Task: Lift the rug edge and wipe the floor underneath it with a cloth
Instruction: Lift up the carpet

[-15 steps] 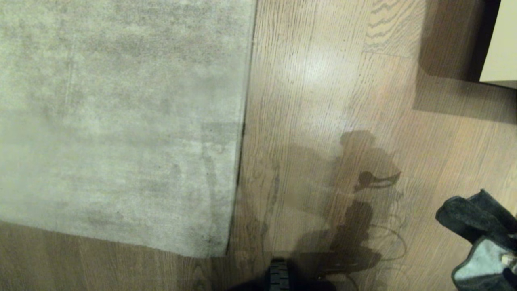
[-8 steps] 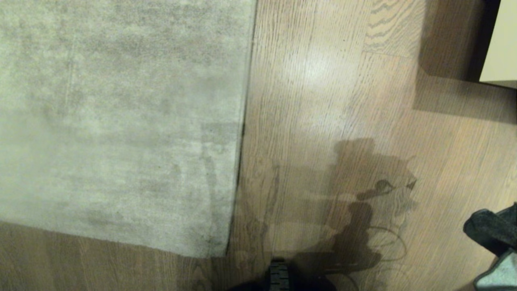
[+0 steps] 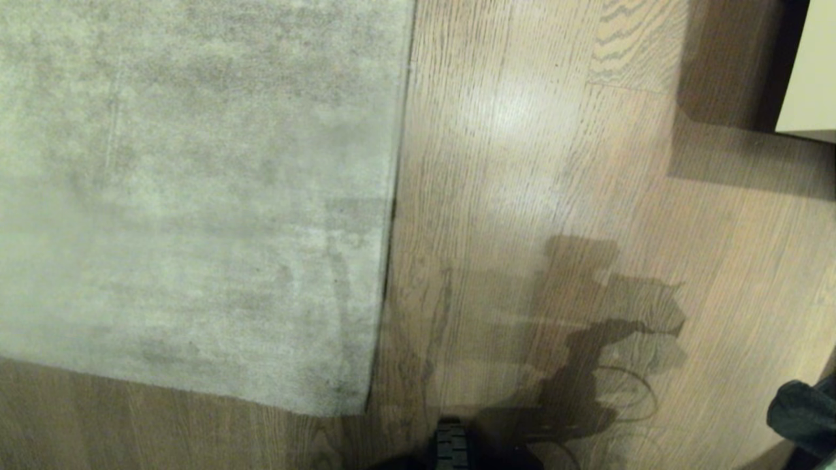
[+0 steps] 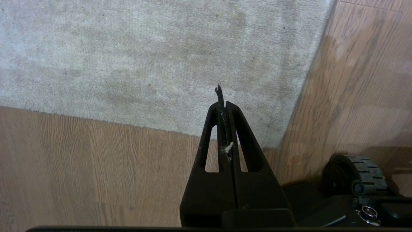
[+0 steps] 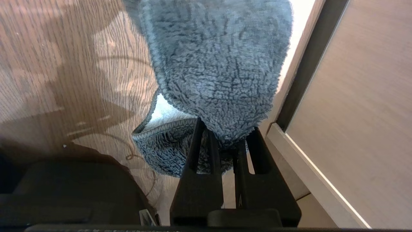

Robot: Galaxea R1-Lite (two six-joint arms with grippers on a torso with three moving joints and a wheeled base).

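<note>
- The right gripper [image 5: 225,129] has its two black fingers [image 5: 201,145] drawn nearly together, pinching a fold of the cloth [image 5: 219,64], a fluffy grey-green rag.
- The cloth bunches up past the fingertips and also hangs in a loose flap behind them, between the fingers and the floor [image 5: 64,48].
- In the head view only a dark corner of the cloth [image 3: 806,414] shows, at the lower right margin; the gripper holding it lies outside that view.
- To one side of the right gripper stands a pale cabinet panel [image 5: 354,96] with a dark gap along its edge.
- The left gripper [image 4: 222,100] has its fingers pressed fully together with nothing between them, apart from a small wisp of white fluff stuck to them.
- It hovers over the near corner of the rug [image 4: 161,58], with its tip above the pile and bare floor planks [image 4: 80,161] beneath its base.
- The rug edge [image 3: 395,196] lies flat on the light-brown wooden floor [image 3: 522,163], running straight away from the robot, well apart from the cloth on the right.
- A black wheel of the robot's base [image 4: 354,174] sits just beside the left gripper, near the rug's corner.
- Shadows of the arm fall across the floor between the rug edge and the cloth.
</note>
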